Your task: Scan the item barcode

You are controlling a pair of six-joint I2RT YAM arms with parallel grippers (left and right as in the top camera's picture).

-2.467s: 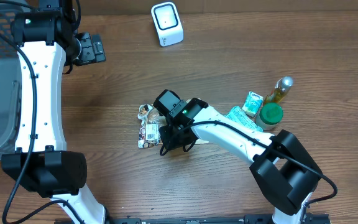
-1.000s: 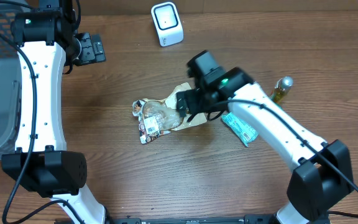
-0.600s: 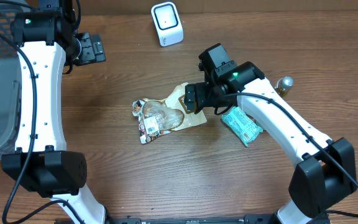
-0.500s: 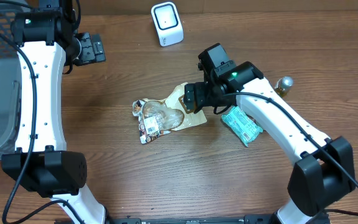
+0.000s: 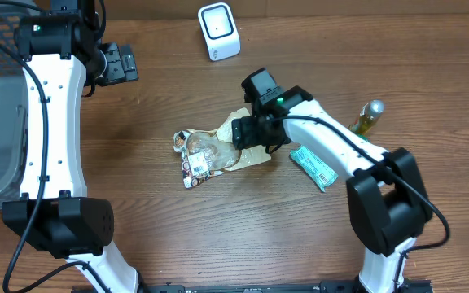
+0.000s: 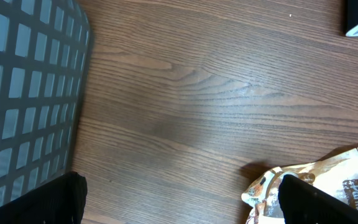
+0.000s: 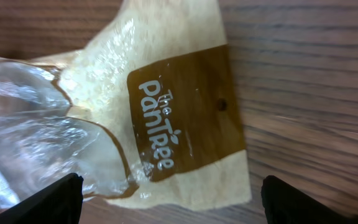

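two fingers of the right gripper (image 7: 176, 202) stand wide over the snack bag (image 7: 166, 106), which lies mid-table; the left gripper (image 6: 179, 202) gapes too. brown wood-grain table (image 5: 153, 236), grey mesh basket (image 6: 23, 74) at its left edge. bag label: "the pantree".

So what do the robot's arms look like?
The left arm and right arm are smooth white tubes with chunky black joints and thin black cables running along them. The left pincer and right pincer are black. A tiny green light glows near the right one.
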